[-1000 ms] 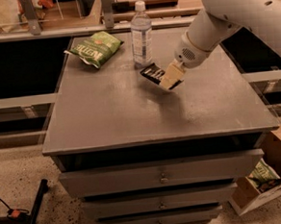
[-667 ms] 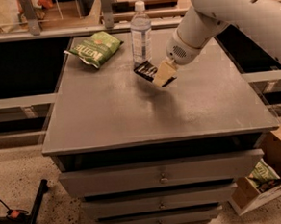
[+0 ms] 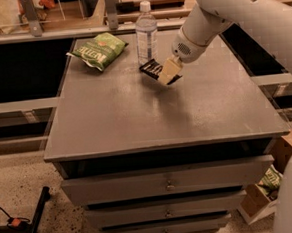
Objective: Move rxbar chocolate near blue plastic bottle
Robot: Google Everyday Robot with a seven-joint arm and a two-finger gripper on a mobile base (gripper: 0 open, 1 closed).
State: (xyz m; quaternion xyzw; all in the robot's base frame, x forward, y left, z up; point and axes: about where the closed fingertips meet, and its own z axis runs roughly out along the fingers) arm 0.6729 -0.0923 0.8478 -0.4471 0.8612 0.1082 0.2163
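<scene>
The rxbar chocolate (image 3: pixel 151 68), a dark bar with white lettering, is held in my gripper (image 3: pixel 167 73) just above the grey table top (image 3: pixel 151 113), tilted. The gripper's pale fingers (image 3: pixel 168 70) are shut on the bar's right end. The blue plastic bottle (image 3: pixel 146 33), clear with a white cap, stands upright at the back of the table, just behind and left of the bar. The bar's left end is close to the bottle's base. My white arm comes in from the upper right.
A green chip bag (image 3: pixel 99 50) lies at the back left of the table. Drawers (image 3: pixel 166 185) front the table below its edge. A cardboard box (image 3: pixel 264 193) sits on the floor at the lower right. A black stand leg (image 3: pixel 33 221) lies at the lower left.
My gripper has moved left and back with the bar, bringing it closer to the bottle.
</scene>
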